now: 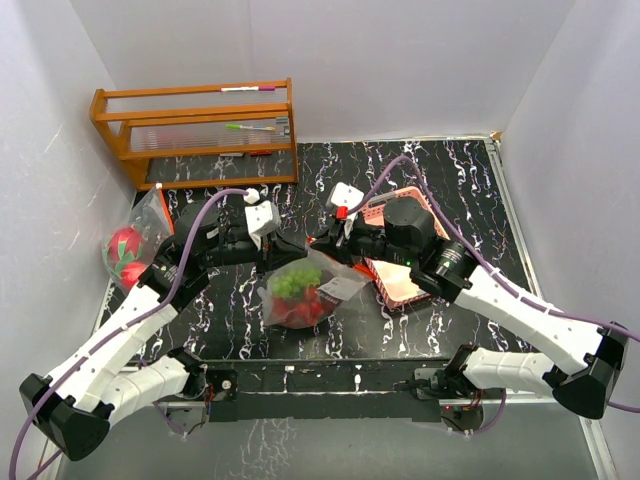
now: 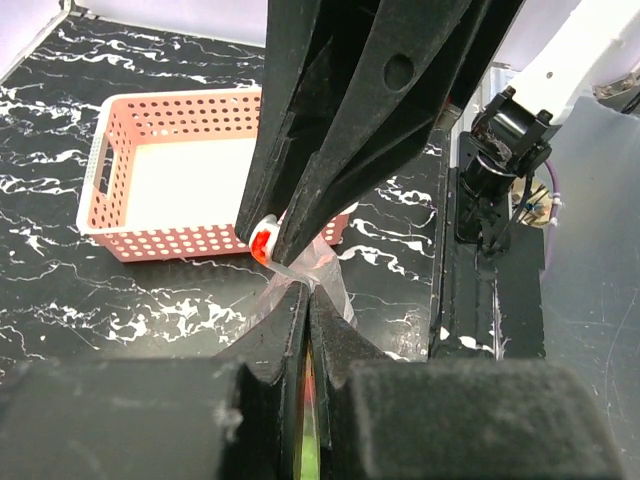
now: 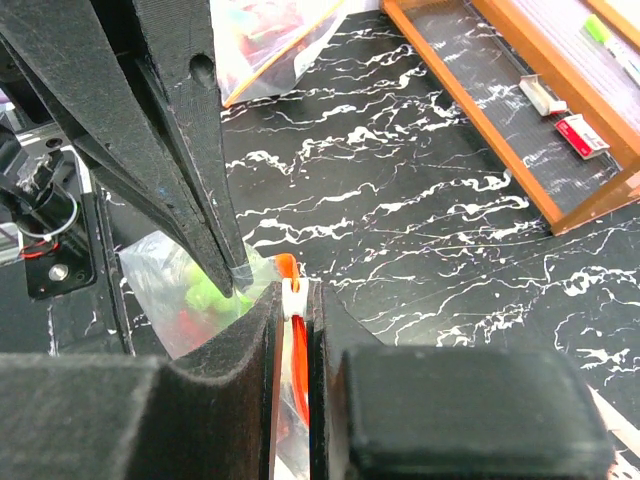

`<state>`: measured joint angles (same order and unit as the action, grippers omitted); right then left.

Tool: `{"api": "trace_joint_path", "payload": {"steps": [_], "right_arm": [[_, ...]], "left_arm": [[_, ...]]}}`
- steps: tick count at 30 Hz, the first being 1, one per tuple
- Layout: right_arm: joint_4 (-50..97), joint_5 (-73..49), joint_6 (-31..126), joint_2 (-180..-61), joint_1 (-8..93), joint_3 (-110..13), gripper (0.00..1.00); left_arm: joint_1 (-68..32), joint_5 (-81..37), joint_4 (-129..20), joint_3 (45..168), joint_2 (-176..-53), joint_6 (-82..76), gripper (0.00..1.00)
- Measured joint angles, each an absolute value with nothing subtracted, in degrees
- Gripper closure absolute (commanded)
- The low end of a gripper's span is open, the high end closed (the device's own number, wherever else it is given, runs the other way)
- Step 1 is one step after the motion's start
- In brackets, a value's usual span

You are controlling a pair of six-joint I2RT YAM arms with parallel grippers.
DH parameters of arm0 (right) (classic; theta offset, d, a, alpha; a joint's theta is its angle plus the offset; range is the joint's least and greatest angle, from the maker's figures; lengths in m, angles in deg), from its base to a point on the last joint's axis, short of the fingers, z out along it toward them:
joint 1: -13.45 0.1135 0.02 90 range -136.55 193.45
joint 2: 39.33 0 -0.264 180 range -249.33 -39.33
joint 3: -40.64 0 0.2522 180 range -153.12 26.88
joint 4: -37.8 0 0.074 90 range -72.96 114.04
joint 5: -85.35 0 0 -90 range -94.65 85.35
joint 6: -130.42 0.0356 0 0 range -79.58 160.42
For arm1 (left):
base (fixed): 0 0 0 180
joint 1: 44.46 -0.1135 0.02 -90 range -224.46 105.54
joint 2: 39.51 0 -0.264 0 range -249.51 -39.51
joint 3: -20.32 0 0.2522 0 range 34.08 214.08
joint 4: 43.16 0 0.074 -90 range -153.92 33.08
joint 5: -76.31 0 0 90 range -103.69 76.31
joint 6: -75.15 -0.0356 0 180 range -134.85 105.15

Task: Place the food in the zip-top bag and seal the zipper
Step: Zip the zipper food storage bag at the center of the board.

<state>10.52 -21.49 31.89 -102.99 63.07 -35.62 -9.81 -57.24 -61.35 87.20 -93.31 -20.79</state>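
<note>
A black marbled tabletop [image 1: 230, 330] here. The left gripper [image 2: 305, 310] pinches the top edge of the floppy clear zip-top bag [image 1: 322, 268] mid-table, with green grapes [image 1: 290, 282] and red fruit [image 1: 300, 312] inside. The right gripper [image 3: 293, 300] clamps the orange-white slider [image 2: 262, 240]. The film looks slippery, so I'd hold the stiffer zipper strip.

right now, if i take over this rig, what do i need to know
Left pincer: shut on the zip-top bag's top edge.
Right pincer: shut on the bag's slider.
Bag sits mid-table with green grapes and red fruit inside; pink basket looks empty.
A dragon fruit lies at the left edge, apparently in another clear bag.
To do: run the slider along; how much is sealed can't be seen.
</note>
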Motion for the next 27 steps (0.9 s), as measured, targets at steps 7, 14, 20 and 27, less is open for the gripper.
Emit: {"api": "trace_joint_path", "payload": {"steps": [7, 14, 20, 27], "right_arm": [[10.6, -22.8, 32.3, -101.4, 63.4, -35.6, 0.92], [6.5, -27.0, 30.6, -103.3, 62.7, -39.0, 0.92], [5.7, -27.4, 30.2, -103.6, 62.4, -40.1, 0.92], [5.6, -28.2, 30.2, -103.6, 62.4, -40.2, 0.92]], "left_arm": [[-9.9, -61.2, -59.4, 86.7, -93.1, -22.4, 0.89], [-9.7, -67.5, -52.9, 82.8, -92.9, -22.0, 0.23], [-9.7, -70.0, -53.1, 83.0, -93.2, -23.9, 0.03], [-9.7, -66.2, -52.3, 82.9, -92.8, -22.2, 0.03]]}}
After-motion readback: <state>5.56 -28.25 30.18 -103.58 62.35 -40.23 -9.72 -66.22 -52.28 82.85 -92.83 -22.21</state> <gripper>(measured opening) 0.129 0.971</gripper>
